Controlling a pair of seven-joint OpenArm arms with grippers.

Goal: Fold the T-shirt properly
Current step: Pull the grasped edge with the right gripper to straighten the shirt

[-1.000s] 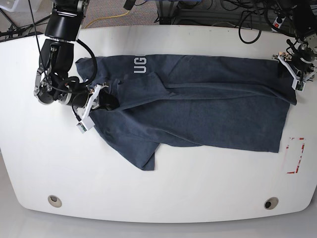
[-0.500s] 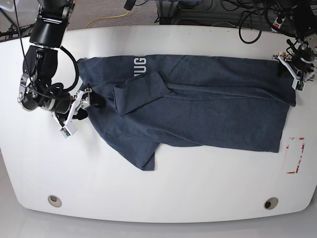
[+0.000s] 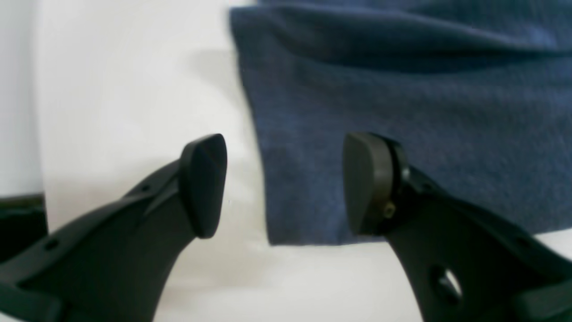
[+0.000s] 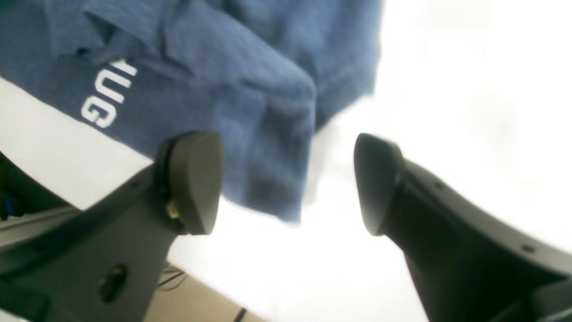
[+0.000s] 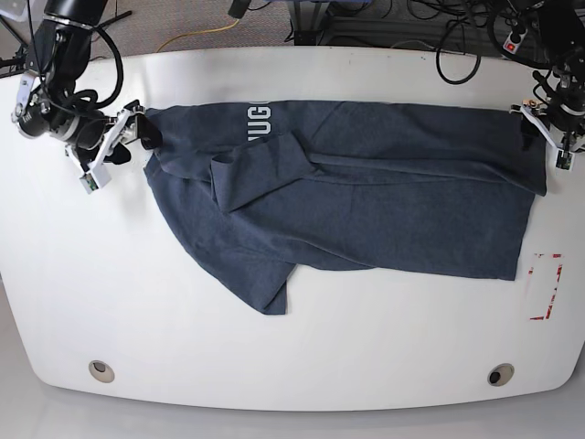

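Observation:
The dark slate-blue T-shirt (image 5: 384, 201) lies spread across the white table (image 5: 292, 366), with white lettering (image 5: 259, 117) near its far edge and a flap folded over at its left. My right gripper (image 5: 126, 146) is open and empty at the shirt's far-left corner. In the right wrist view, the gripper (image 4: 286, 183) has a rumpled shirt edge (image 4: 250, 89) lying between and beyond its open jaws. My left gripper (image 5: 543, 133) is open at the shirt's far-right corner. In the left wrist view, that gripper (image 3: 286, 183) straddles the shirt's corner (image 3: 402, 89).
A white label with red marks (image 5: 546, 285) lies on the table at the right, beside the shirt's hem. Two round holes (image 5: 101, 370) (image 5: 499, 374) sit near the front edge. Cables and equipment (image 5: 384, 23) crowd the floor beyond the far edge.
My right gripper has let go of the shirt's left part and moved up and left to the far-left corner, leaving a folded flap. The left gripper has barely moved.

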